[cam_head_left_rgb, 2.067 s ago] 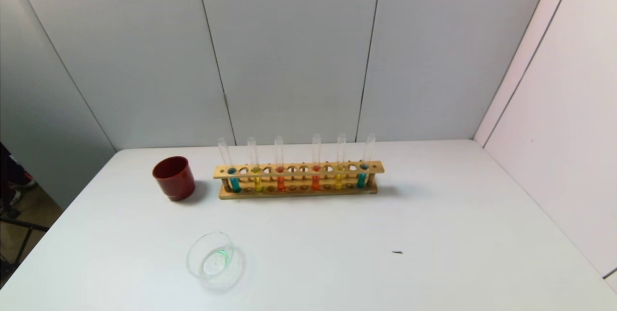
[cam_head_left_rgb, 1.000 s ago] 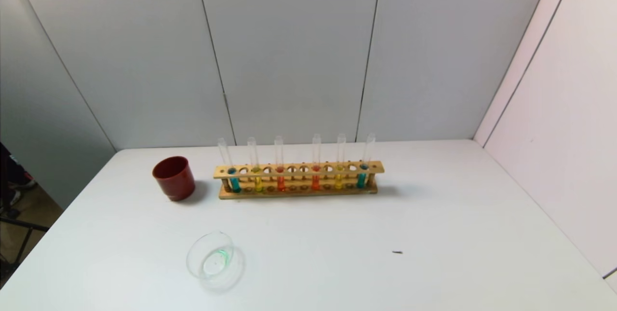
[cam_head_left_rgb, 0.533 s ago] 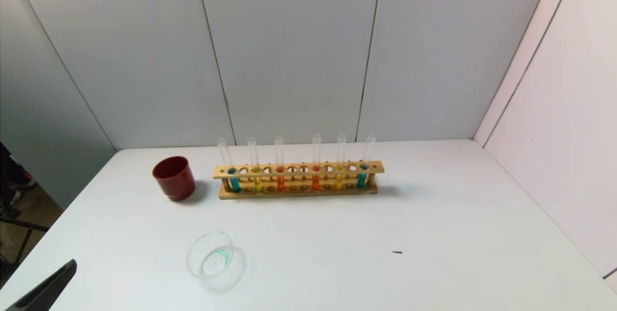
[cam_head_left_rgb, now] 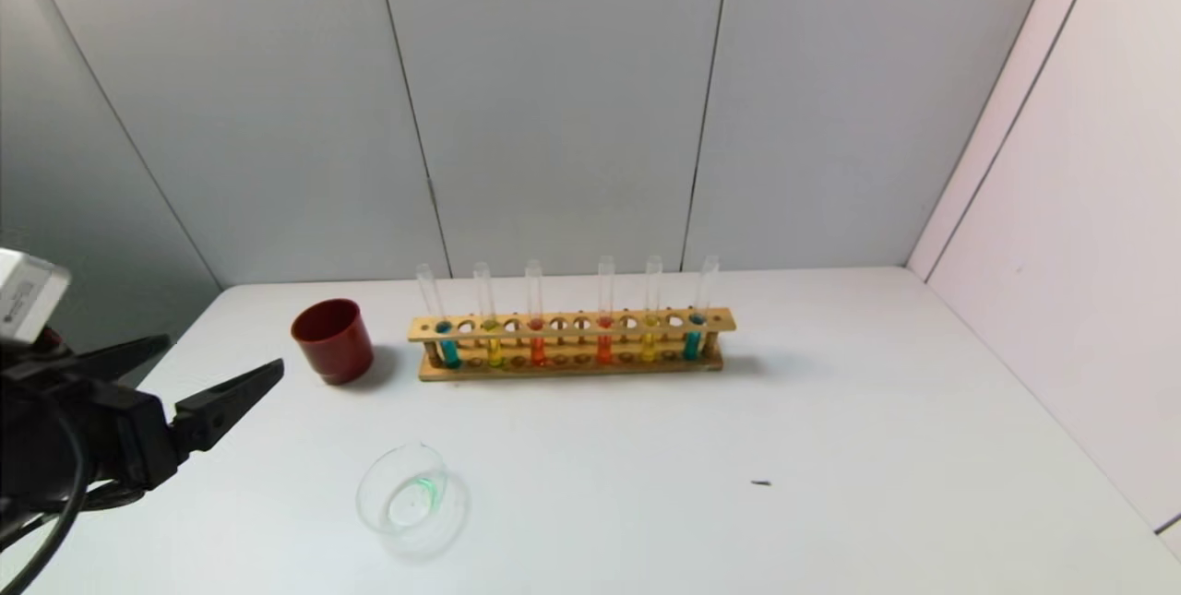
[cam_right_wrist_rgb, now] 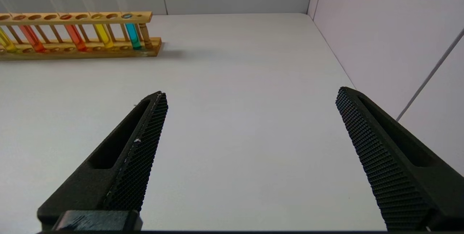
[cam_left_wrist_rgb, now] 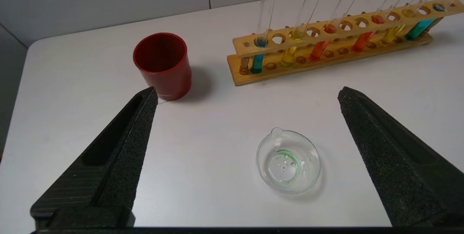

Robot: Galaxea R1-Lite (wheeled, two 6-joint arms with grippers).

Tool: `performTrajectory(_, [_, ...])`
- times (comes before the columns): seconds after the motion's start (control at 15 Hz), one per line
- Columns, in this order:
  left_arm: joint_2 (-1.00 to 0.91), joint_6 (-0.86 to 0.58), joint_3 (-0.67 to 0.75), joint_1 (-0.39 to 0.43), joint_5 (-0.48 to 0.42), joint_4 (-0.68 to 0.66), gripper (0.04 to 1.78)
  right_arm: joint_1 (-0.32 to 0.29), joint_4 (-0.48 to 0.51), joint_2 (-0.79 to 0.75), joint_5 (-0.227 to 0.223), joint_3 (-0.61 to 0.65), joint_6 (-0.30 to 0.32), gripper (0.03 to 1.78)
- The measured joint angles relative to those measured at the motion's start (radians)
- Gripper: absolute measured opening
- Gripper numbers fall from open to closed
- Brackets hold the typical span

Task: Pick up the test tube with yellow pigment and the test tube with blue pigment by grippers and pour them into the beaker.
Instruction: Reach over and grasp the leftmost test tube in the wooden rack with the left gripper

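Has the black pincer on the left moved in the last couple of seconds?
Yes. The left pincer has come into view from the lower left corner, rising toward the red cup, open.

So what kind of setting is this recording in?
Probably a mock chemistry-lab bench in a robot test cell: a wooden rack of test tubes with coloured liquids, a glass beaker and a red cup on a white table, enclosed by plain grey panels.

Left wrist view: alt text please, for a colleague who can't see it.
The open left gripper hovers over a white table, framing a small clear glass beaker. Beyond stand a dark red cup and a wooden rack of coloured test tubes.
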Motion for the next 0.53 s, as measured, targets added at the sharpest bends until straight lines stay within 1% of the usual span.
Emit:
performTrajectory(0.27, [0.199, 0.001, -0.009, -0.025, 0.002, -0.174, 1.75, 0.000, 0.000, 0.000, 0.000, 0.000, 0.000, 1.70])
performTrajectory(0.53, [0.343, -0.024, -0.035, -0.039, 0.005, -0.287, 1.75, 0.000, 0.000, 0.000, 0.000, 0.000, 0.000, 1.70])
